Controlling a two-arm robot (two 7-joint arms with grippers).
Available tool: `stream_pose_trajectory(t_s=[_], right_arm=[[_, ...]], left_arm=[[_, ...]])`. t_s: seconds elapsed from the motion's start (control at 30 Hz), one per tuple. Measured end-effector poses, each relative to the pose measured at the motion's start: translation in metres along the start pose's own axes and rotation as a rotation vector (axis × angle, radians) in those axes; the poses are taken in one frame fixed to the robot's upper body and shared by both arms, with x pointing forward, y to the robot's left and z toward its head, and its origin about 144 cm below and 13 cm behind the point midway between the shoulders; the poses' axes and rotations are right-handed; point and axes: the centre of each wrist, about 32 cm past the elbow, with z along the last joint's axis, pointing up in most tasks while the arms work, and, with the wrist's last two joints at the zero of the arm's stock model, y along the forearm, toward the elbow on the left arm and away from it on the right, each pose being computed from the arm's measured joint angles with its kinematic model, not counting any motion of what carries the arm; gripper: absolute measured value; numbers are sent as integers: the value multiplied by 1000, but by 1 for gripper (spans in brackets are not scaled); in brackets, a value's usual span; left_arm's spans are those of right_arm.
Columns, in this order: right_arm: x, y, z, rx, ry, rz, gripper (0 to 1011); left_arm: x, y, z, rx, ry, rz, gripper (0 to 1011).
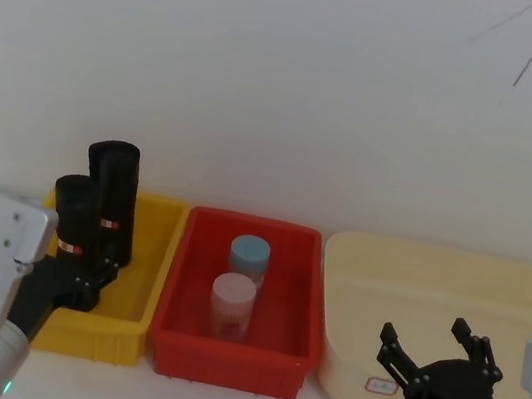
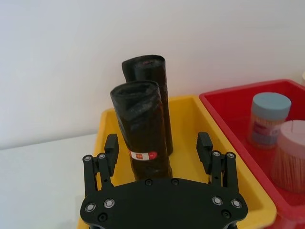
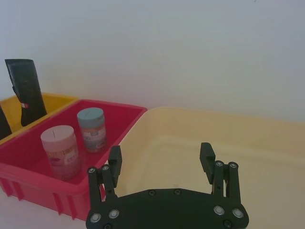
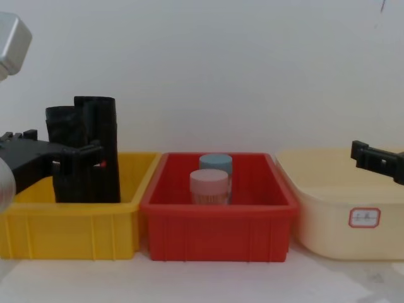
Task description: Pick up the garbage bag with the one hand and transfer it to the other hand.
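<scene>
The garbage bag (image 2: 142, 119), a crinkled black roll with a red-and-white label, stands upright in the yellow bin (image 2: 190, 121) at far left, the nearer of two alike. The left gripper (image 2: 158, 149) straddles its lower part, jaws wide. The right gripper (image 3: 160, 151) hangs spread wide over the cream bin (image 3: 267, 157). The white table (image 2: 43, 181) meets a white wall (image 1: 285, 81).
</scene>
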Motion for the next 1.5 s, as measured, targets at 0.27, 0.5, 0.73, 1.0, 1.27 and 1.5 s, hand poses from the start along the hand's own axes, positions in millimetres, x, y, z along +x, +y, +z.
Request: stream_pose_trajectory(t_s=[0.27, 0.5, 0.73, 1.0, 1.27, 1.5], right_arm=[[0, 0, 0, 0, 0, 0, 999], [0, 0, 0, 0, 0, 0, 1000], [0, 0, 0, 0, 0, 0, 999], [0, 0, 0, 0, 0, 0, 1000], [0, 0, 0, 0, 0, 0, 1000], [0, 0, 0, 0, 0, 0, 1000]], left_arm=[[7, -12, -2, -20, 28, 4, 1001], [12, -20, -3, -34, 44, 9, 1001], [15, -29, -4, -45, 54, 8, 1001], [16, -42, -5, -51, 61, -6, 1001], [15, -51, -7, -60, 70, -21, 865], [16, -55, -8, -71, 78, -26, 658]])
